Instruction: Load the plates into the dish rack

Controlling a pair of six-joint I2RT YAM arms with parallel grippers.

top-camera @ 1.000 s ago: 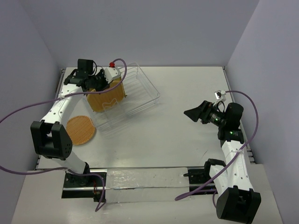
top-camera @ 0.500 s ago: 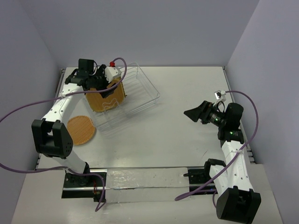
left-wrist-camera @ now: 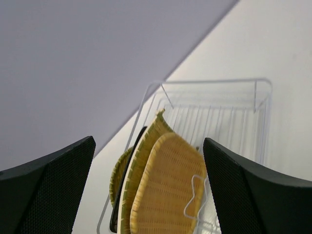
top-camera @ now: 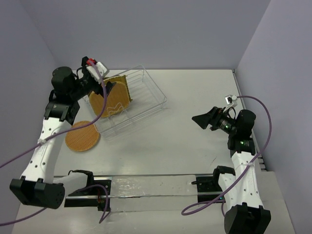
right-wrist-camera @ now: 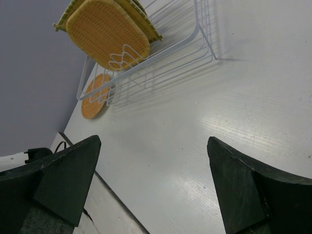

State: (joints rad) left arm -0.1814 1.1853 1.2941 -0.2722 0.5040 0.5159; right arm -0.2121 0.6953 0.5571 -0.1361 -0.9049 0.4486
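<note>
The wire dish rack (top-camera: 146, 100) stands at the back left of the table. Several plates stand on edge in its slots: a rounded-square orange woven plate (left-wrist-camera: 168, 192) in front, a yellow bamboo one (left-wrist-camera: 146, 141) behind it, then a black edge (left-wrist-camera: 127, 168) and a round woven one (left-wrist-camera: 116, 178). Another round orange woven plate (top-camera: 82, 135) lies flat on the table by the rack's left corner. My left gripper (top-camera: 100, 84) hangs open just above the racked plates, holding nothing. My right gripper (top-camera: 199, 119) is open above the table's right side, far from the rack.
The rack's right half (right-wrist-camera: 175, 46) holds only bare wire slots. The side walls stand close along the left and right edges of the table. A metal rail (top-camera: 151, 187) runs along the near edge between the arm bases.
My left gripper has opened, let go of the rounded-square woven plate now standing in the rack, and moved up. The right arm has hardly moved.
</note>
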